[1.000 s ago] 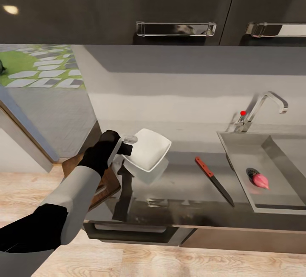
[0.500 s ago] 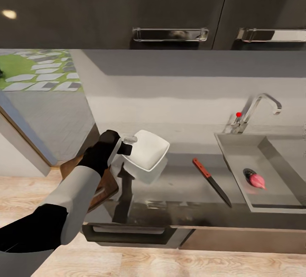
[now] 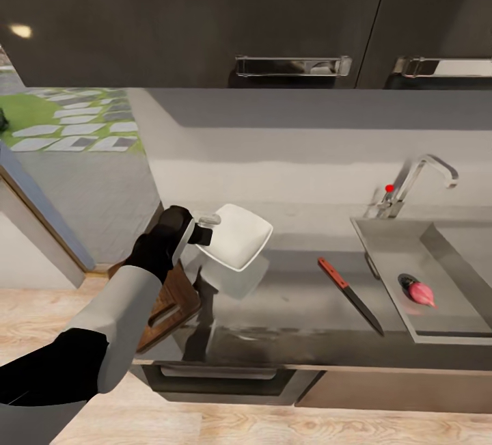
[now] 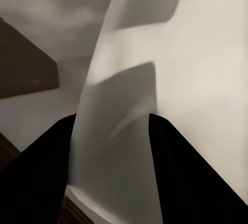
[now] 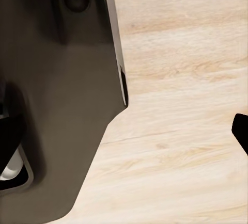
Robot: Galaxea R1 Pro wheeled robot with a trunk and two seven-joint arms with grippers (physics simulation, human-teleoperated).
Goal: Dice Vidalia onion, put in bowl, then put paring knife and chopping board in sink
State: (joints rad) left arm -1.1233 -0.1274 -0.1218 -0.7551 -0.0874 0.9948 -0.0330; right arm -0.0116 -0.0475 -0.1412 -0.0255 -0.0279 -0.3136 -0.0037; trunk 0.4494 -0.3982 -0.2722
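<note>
My left gripper (image 3: 207,229) is shut on the near rim of the white bowl (image 3: 238,243), which hangs tilted just above the grey countertop (image 3: 287,301). In the left wrist view the bowl (image 4: 155,79) sits between the two dark fingers (image 4: 41,177). The dark-brown chopping board (image 3: 171,300) lies under my left forearm at the counter's left end. The paring knife (image 3: 348,294), with its red handle, lies right of the bowl. The pinkish Vidalia onion (image 3: 421,292) rests in the sink (image 3: 403,247) by the drain. A dark tip (image 5: 241,130) shows at the right wrist view's edge.
A chrome tap (image 3: 413,182) with a red knob stands behind the sink. Dark wall cabinets (image 3: 205,14) with metal handles hang above the counter. The counter ends on the left, by an opening onto a paved garden. The right wrist view has my dark base (image 5: 57,95) over the wooden floor (image 5: 181,105).
The bowl is still up off the countertop in my left gripper and now tilts more. The whole head view has shifted a little; knife and onion stay put.
</note>
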